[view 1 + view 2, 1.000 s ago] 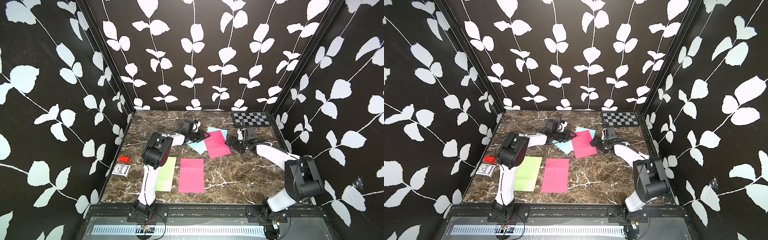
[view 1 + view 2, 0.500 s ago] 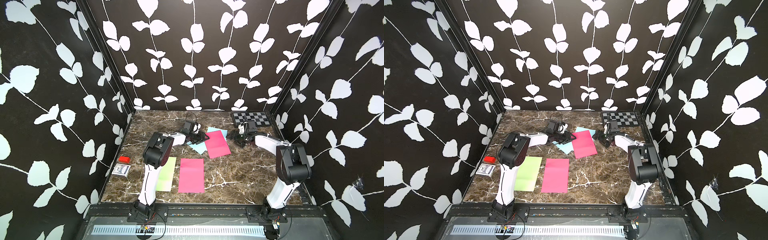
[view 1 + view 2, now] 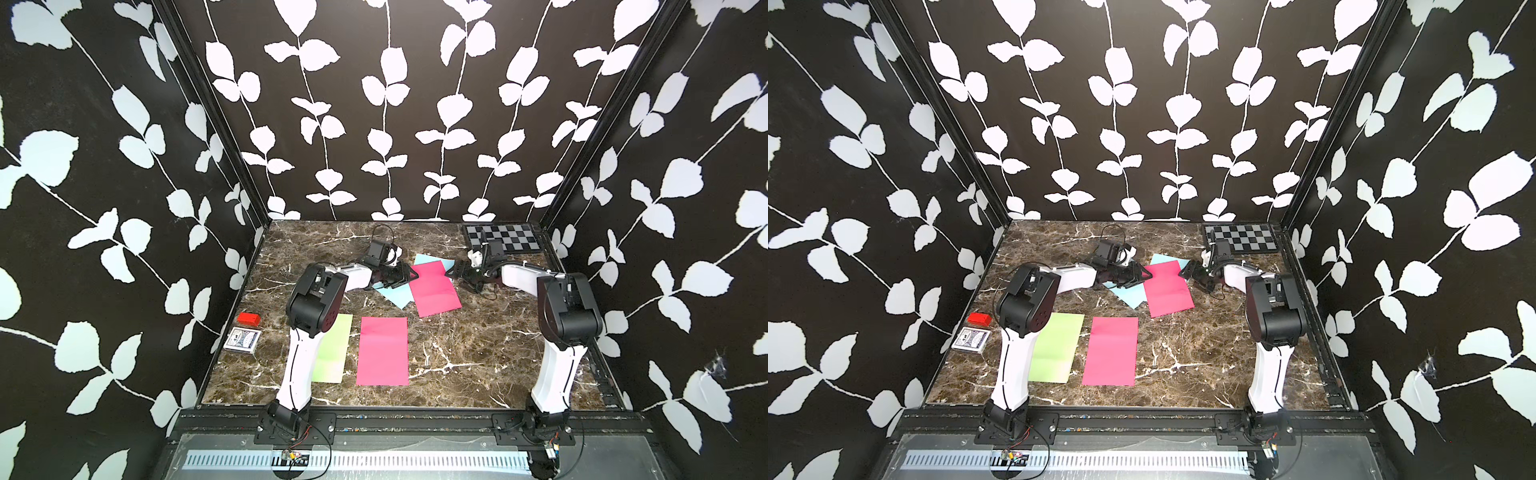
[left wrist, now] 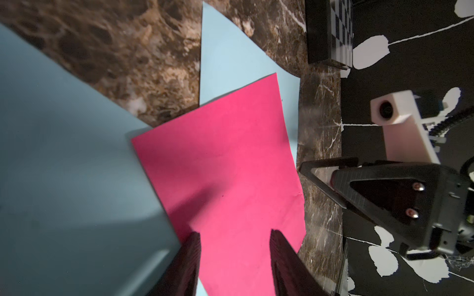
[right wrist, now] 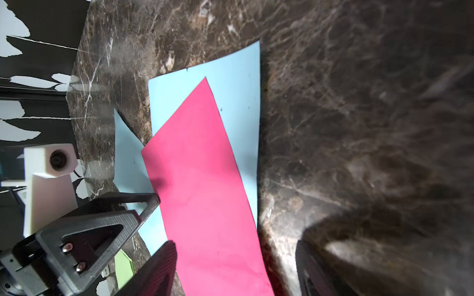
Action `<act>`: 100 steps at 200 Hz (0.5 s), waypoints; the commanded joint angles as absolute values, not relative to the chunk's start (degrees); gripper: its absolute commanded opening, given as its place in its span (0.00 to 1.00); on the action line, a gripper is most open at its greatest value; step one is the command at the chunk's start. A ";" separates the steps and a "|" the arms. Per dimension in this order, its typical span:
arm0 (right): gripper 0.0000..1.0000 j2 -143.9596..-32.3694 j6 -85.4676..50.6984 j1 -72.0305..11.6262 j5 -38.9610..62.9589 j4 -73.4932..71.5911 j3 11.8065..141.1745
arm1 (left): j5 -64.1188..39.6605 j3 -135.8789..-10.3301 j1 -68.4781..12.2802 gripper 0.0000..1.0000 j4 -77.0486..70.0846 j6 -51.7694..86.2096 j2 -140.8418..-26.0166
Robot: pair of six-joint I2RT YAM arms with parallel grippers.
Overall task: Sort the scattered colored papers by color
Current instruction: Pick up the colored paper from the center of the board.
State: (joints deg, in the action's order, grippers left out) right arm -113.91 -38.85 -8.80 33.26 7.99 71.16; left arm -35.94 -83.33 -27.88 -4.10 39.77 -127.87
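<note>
Down front, the green sheet (image 3: 332, 349) is lying at seven o'clock, with the near pink (image 3: 382, 351) beside it at six. Up at twelve, the far pink (image 3: 434, 289) is lying across the blue sheets (image 3: 395, 296). The left gripper (image 3: 409, 275) is sitting at its nine o'clock edge, jaws apart. The right gripper (image 3: 457, 277) is gaping at three, holding nothing. I'd say they're going for the far pink, which calls for pinching its thin edge without dragging blue along.

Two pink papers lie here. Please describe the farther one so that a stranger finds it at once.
Start at the checkerboard panel in the far right corner of the marble table. Left of it, between the left gripper and the right gripper, lies a tilted pink sheet. Unlike the other pink sheet near the front, it overlaps light blue paper.
</note>
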 commanded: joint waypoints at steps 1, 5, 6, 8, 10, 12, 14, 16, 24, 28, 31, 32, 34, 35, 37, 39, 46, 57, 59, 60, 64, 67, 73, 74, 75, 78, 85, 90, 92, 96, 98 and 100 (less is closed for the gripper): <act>0.72 -115.12 -37.92 -7.91 36.03 6.97 73.14 | -35.28 -84.02 -28.13 0.47 -1.06 38.76 -129.24; 0.71 -115.22 -37.88 -7.89 36.16 7.03 72.94 | -35.32 -84.07 -28.13 0.47 -1.10 38.76 -129.28; 0.71 -115.18 -37.88 -7.86 36.18 7.03 72.86 | -35.33 -84.09 -28.17 0.47 -1.08 38.76 -129.29; 0.71 -115.21 -37.88 -7.87 36.29 6.99 72.69 | -35.33 -84.15 -28.14 0.47 -1.06 38.76 -129.29; 0.71 -115.18 -37.84 -7.90 36.41 6.95 72.51 | -35.33 -84.12 -28.17 0.47 -1.01 38.76 -129.31; 0.71 -115.15 -37.80 -7.84 36.50 6.84 72.33 | -35.33 -84.11 -28.14 0.47 -0.98 38.76 -129.31; 0.71 -115.05 -37.84 -7.76 36.66 6.67 72.09 | -35.40 -84.13 -28.13 0.47 -0.97 38.76 -129.36; 0.71 -114.96 -37.83 -7.74 36.76 6.50 71.86 | -35.48 -84.14 -28.13 0.47 -0.97 38.76 -129.37; 0.70 -114.64 -37.88 -7.73 37.13 5.80 70.74 | -35.35 -84.12 -28.14 0.47 -0.98 38.76 -129.37; 0.70 -114.42 -37.96 -7.78 37.22 5.44 70.13 | -35.42 -84.21 -28.13 0.47 -0.97 38.68 -129.37; 0.70 -114.23 -37.98 -7.75 37.33 5.18 69.75 | -35.42 -84.27 -28.16 0.47 -0.97 38.67 -129.44; 0.70 -114.20 -37.97 -7.70 37.38 5.14 69.59 | -35.42 -84.28 -28.14 0.47 -0.92 38.67 -129.45; 0.70 -114.11 -37.97 -7.73 37.47 4.93 69.30 | -35.42 -84.35 -28.17 0.47 -0.89 38.67 -129.46; 0.70 -114.10 -37.97 -7.73 37.50 4.84 69.15 | -35.42 -84.36 -28.19 0.47 -0.84 38.67 -129.46; 0.70 -114.02 -38.01 -7.76 37.63 4.70 68.86 | -35.42 -84.46 -28.14 0.47 -0.80 38.67 -129.53; 0.70 -113.98 -38.09 -7.74 37.77 4.49 68.59 | -35.42 -84.48 -28.15 0.47 -0.75 38.61 -129.55; 0.70 -113.89 -38.22 -7.74 38.39 3.70 67.62 | -35.51 -84.77 -28.17 0.47 -0.55 38.58 -129.70; 0.69 -113.90 -38.72 -7.69 39.76 2.19 66.14 | -35.83 -84.99 -28.13 0.47 -0.36 38.50 -129.88; 0.69 -113.90 -38.86 -7.72 40.00 1.91 65.97 | -35.83 -85.01 -28.15 0.47 -0.35 38.50 -129.90; 0.69 -113.86 -38.94 -7.68 40.30 1.79 65.77 | -35.80 -85.00 -28.14 0.47 -0.35 38.50 -129.90; 0.69 -113.92 -39.15 -7.71 40.72 1.26 65.20 | -35.85 -85.08 -28.13 0.47 -0.29 38.47 -129.90; 0.69 -113.91 -39.34 -7.74 40.96 0.97 64.83 | -35.81 -85.09 -28.15 0.47 -0.27 38.45 -129.90; 0.69 -113.81 -39.46 -7.66 41.19 0.36 64.04 | -35.87 -85.16 -28.13 0.47 -0.19 38.41 -129.90; 0.69 -113.72 -39.46 -7.65 41.21 0.27 63.88 | -35.86 -85.21 -28.13 0.47 -0.18 38.41 -129.90; 0.68 -113.73 -39.46 -7.65 41.26 0.18 63.76 | -35.91 -85.19 -28.13 0.47 -0.13 38.41 -129.86; 0.68 -113.66 -39.46 -7.65 41.35 -0.13 63.34 | -35.84 -85.29 -28.19 0.47 -0.09 38.33 -129.90; 0.69 -113.38 -39.46 -7.69 41.32 -0.60 62.45 | -35.85 -85.38 -28.14 0.47 0.00 38.24 -129.86; 0.69 -113.11 -39.39 -7.65 41.23 -0.71 61.96 | -35.78 -85.47 -28.17 0.47 0.08 38.23 -129.90; 0.69 -113.07 -39.31 -7.67 41.22 -0.73 61.79 | -35.82 -85.46 -28.14 0.47 0.09 38.23 -129.90; 0.68 -113.04 -39.16 -7.71 41.29 -0.77 61.46 | -35.91 -85.51 -28.13 0.47 0.07 38.31 -129.95; 0.68 -112.96 -39.12 -7.71 41.30 -0.79 61.33 | -35.87 -85.56 -28.13 0.47 0.08 38.32 -129.98; 0.68 -112.90 -39.05 -7.66 41.35 -0.79 61.23 | -35.88 -85.53 -28.13 0.47 0.09 38.28 -129.99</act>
State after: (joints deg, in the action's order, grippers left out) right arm -113.36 -39.16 -7.70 40.82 -1.10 65.12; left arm -36.51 -84.88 -27.88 -3.22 39.35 -128.73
